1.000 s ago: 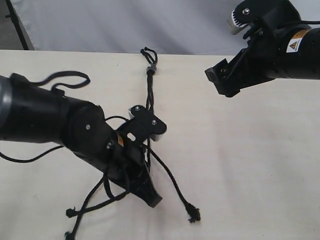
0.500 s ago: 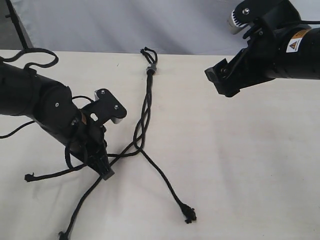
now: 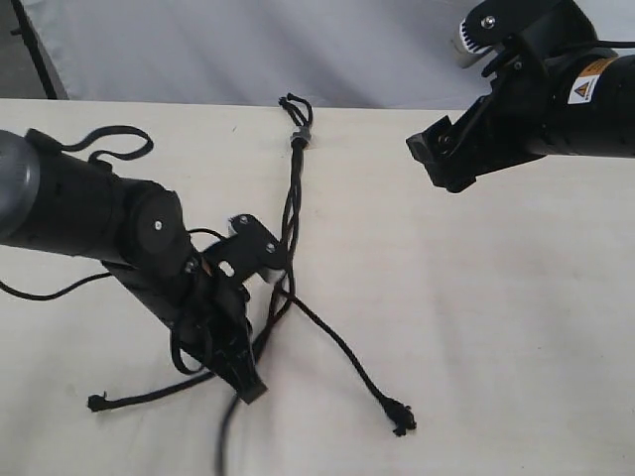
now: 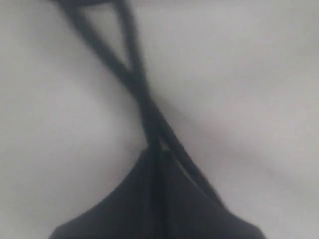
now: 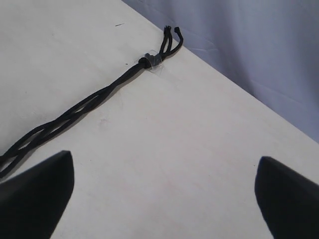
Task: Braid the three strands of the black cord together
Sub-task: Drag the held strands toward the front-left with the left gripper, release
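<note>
The black cord (image 3: 292, 203) lies on the pale table, its knot (image 3: 298, 137) with short loops at the far end. Below the knot it is twisted, then it splits into the three strands. One strand (image 3: 342, 352) runs right to a frayed tip (image 3: 402, 417). Another strand ends at a tip (image 3: 95, 402) on the left, and the third strand (image 3: 223, 441) leaves the bottom edge. My left gripper (image 3: 248, 387) (image 4: 154, 155) is low over the split, shut on a strand. My right gripper (image 3: 437, 159) (image 5: 162, 199) hovers open at the upper right, away from the cord (image 5: 75, 112).
A thicker black arm cable (image 3: 109, 141) loops over the left arm. Another cable (image 3: 50, 293) trails off the left edge. A grey backdrop (image 3: 248, 50) stands behind the table's far edge.
My left arm has swung back right and toward the near edge with its strand. The left tip slid nearer and the right tip shifted slightly right. The right arm is still.
</note>
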### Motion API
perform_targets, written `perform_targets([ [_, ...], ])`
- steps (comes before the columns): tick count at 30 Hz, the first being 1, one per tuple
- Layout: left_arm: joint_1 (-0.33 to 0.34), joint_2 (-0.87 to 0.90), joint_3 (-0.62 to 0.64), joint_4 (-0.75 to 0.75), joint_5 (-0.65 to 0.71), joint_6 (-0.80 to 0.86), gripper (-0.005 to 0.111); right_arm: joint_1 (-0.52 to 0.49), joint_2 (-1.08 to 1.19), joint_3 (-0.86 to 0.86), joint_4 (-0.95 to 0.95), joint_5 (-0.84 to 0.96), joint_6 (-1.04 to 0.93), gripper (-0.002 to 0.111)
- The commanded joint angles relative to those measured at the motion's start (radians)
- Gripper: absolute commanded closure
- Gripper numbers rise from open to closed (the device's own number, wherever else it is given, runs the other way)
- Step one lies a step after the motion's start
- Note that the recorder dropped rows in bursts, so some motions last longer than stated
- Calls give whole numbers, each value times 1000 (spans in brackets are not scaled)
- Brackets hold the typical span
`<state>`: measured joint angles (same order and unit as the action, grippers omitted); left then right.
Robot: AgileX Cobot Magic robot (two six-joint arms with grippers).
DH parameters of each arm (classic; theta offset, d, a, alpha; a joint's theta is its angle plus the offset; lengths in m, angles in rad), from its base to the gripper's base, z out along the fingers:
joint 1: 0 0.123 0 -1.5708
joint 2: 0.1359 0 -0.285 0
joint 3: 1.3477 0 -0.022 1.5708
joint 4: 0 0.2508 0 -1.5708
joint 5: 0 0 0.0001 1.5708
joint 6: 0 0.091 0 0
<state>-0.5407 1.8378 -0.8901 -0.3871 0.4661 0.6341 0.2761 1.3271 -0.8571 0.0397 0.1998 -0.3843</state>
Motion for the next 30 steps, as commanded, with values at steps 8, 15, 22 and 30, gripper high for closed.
perform_targets([
  [8, -20, -42, -7, -54, 28, 90, 107, -6, -7, 2, 1, -8, 6, 18],
  [15, 31, -38, -7, -54, 39, 82, 107, -6, -7, 2, 1, -10, 3, 18],
  [22, 31, -38, -7, -54, 39, 65, 93, -6, -7, 2, 1, -10, 3, 18],
  [30, 31, -43, -9, -3, 35, 60, 52, -6, -7, 2, 16, -8, 7, 18],
])
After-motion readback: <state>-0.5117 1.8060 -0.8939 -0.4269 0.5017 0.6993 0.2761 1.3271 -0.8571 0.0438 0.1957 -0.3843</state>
